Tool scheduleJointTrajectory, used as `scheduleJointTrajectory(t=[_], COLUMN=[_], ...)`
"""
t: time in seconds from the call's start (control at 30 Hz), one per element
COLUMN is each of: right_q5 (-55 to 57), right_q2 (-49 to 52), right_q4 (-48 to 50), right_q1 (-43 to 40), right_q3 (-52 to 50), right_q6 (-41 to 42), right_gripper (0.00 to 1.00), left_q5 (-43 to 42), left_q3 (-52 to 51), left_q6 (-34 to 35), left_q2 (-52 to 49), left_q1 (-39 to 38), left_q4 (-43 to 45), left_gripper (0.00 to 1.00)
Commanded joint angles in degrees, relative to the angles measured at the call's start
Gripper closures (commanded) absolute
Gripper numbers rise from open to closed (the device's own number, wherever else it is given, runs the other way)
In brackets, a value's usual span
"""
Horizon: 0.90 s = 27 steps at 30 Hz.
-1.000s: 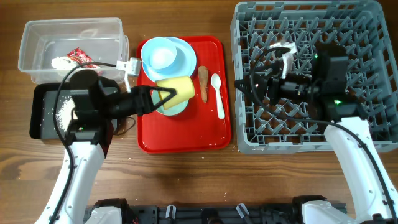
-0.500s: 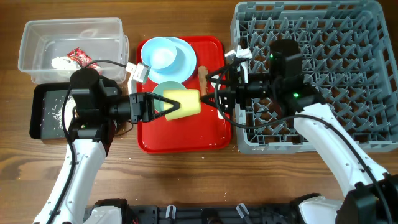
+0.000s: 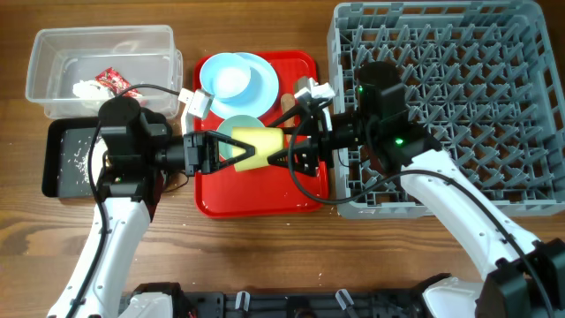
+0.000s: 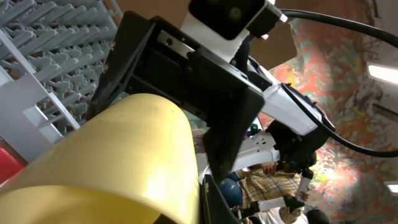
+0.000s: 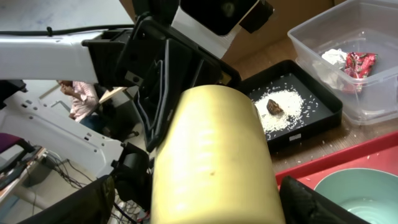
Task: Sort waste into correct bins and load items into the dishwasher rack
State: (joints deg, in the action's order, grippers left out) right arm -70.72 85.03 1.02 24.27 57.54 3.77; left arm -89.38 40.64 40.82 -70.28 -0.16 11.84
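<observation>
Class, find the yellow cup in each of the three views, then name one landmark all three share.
Overhead: yellow cup at centre, above the red tray.
Left wrist: cup fills the lower left.
Right wrist: cup fills the bottom centre.
Shared landmark: the red tray, a sliver at left wrist's left edge, lower right in right wrist.

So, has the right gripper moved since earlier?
Yes, right gripper went leftward: from the grey plastic dishwasher rack to above the flat red tray, at the yellow cup.
</observation>
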Motion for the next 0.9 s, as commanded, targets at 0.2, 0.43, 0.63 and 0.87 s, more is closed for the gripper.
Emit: scheduleJointTrajectory(t=[0.2,0.43,0.63,0.87], right_q5=[-1.4,-1.4,-1.3,-1.3], right_q2=[1.8,1.8,1.8,1.8], right_q4=[0.3,0.3,0.2,-0.3], right_q1=[1.9,2.2,2.1,1.5], right_q3=[0.9,0.9,0.9,0.9], right_q6=[-0.6,-0.5,-0.6,-0.7], right_gripper=[0.34,0.53,0.63,0.67], left_q5=[-0.3,-0.3,-0.3,-0.4], left_q3=[0.9,0.9,0.9,0.9], left_q6=[-0.1,-0.1,-0.1,-0.1], left_q2=[-0.1,-0.1,-0.1,-0.1], left_q1=[-0.1,-0.1,-0.1,-0.1], left_q4=[0.3,0.3,0.3,0.5], left_gripper=[0.96,0.96,0.77,0.87])
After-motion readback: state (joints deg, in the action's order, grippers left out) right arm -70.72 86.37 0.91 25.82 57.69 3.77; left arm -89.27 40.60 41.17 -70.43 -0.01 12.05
